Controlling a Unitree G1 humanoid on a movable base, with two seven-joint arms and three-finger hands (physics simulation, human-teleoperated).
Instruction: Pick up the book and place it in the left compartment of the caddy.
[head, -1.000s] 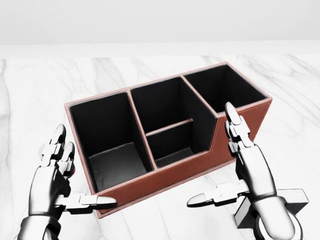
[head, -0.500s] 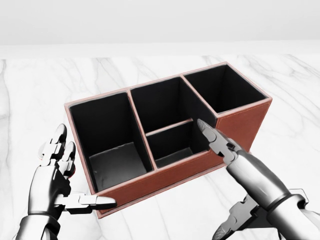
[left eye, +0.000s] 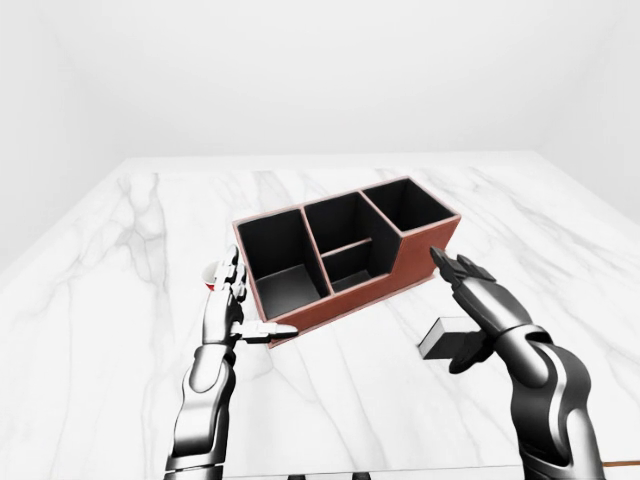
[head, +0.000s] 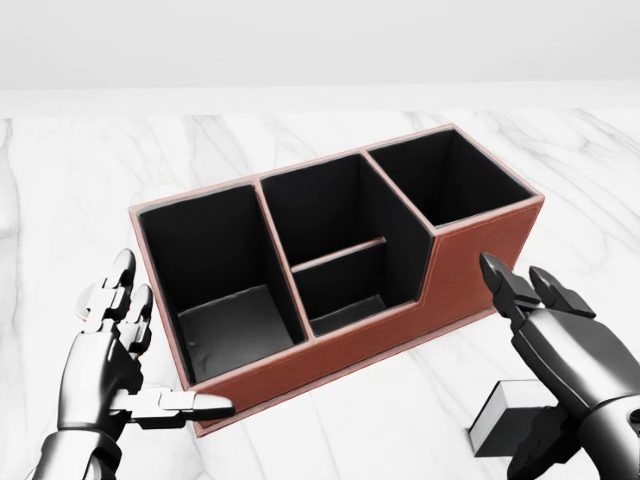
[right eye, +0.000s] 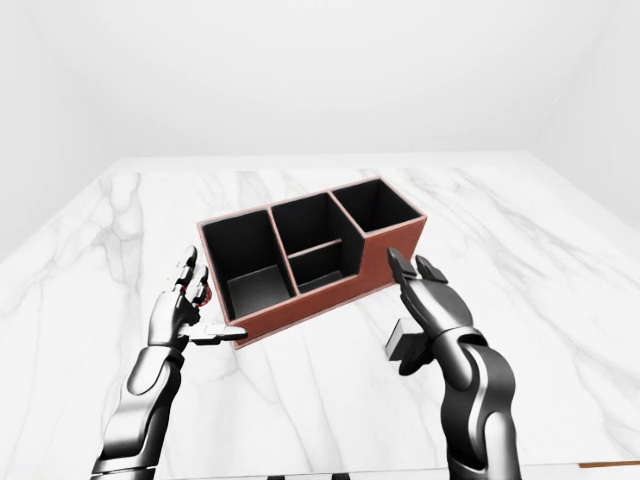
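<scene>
Caddy (head: 470, 262): reddish-brown outside, paler pinkish rim, black lining in all compartments. Table (left eye: 120, 250): white marble, grey veining. Book (head: 500, 415): pale grey-white face, dark shaded edge. Left hand (head: 110, 355) and right hand (head: 575, 350): glossy silver-grey metal, black joints. Small red-and-white object (left eye: 212, 277) beside left hand. Backdrop plain white.

One caddy (head: 470, 275) stands on one marble table (left eye: 120, 280); it has four compartments: one at the left, two small ones in the middle, one at the right. One book (left eye: 447, 337) lies there. Two hands show: the left hand (head: 105, 355) and the right hand (head: 575, 365).
</scene>
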